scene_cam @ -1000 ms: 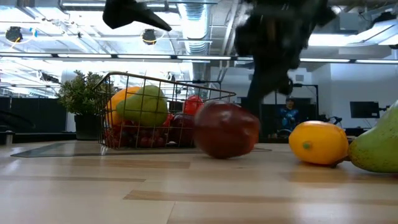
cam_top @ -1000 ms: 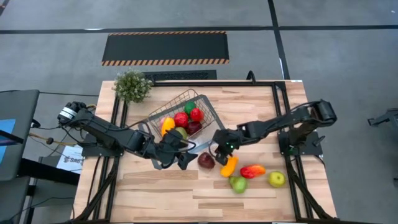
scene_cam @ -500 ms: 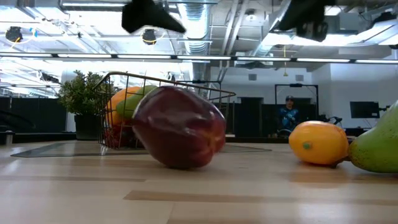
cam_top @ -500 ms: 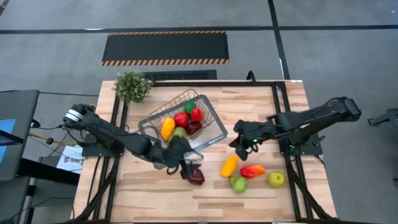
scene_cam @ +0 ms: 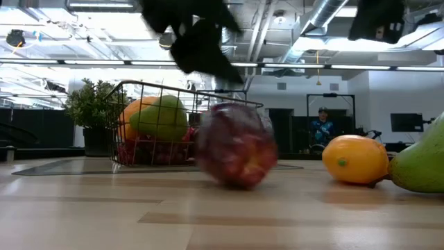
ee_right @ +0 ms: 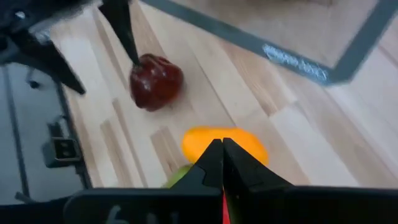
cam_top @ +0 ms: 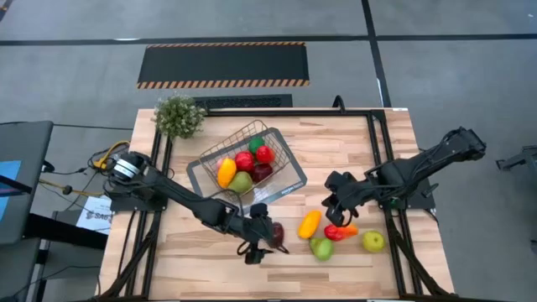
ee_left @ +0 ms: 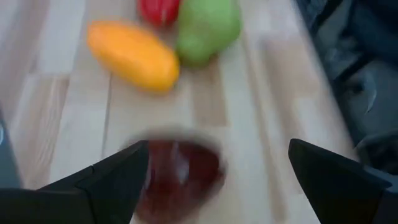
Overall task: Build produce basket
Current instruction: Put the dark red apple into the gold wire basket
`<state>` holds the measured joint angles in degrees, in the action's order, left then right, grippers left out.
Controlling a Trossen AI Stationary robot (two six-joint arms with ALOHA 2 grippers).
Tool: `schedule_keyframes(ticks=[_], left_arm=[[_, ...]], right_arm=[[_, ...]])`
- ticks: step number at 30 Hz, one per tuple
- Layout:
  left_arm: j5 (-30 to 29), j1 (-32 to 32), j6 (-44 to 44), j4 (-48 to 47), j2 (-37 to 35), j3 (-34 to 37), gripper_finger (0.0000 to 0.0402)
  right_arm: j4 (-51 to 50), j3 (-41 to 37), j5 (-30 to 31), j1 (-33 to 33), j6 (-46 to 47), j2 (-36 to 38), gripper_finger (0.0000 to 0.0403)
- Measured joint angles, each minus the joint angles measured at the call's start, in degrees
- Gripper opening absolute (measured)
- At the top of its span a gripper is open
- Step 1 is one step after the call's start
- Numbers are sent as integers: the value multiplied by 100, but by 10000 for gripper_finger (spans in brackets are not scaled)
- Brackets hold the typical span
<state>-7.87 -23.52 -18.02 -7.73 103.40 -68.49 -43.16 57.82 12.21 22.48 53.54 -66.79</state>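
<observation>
Basket (cam_top: pixel 289 178) centre-frame approx. half loaded; left end effector (cam_top: pixel 262 244) open at dark-red fruit (cam_top: pixel 276 234), right end effector (cam_top: pixel 336 220) closed, five pcs apparently loose on counter (cam_top: pixel 210 260).

My fingers (ee_left: pixel 112 180) dark. Apple (cam_top: pixel 275 234) deep red. Pepper (cam_top: pixel 309 224) orange-yellow, pear (cam_top: pixel 321 248) green. Basket (cam_top: pixel 289 172) dark bronze wire. Table (cam_top: pixel 210 260) pale wood. Floor mat (cam_top: pixel 222 63) black, hazard-striped edges.

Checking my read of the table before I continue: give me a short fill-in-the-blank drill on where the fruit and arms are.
1. The left gripper stands ____ around the dark red fruit.
2. The right gripper is ____, above the red piece.
3. The yellow-orange piece lies ____ the basket.

Missing words: open; shut; outside
</observation>
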Motion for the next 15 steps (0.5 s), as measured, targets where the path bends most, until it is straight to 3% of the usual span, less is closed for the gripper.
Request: schedule_keyframes(ticks=[9, 15], left_arm=[[-6, 189, 146, 750, 882, -22, 371], [-3, 198, 5, 821, 897, -34, 371]], right_arm=[[-62, 2, -2, 273, 531, -303, 23], [-74, 2, 25, 502, 1015, -552, 18]])
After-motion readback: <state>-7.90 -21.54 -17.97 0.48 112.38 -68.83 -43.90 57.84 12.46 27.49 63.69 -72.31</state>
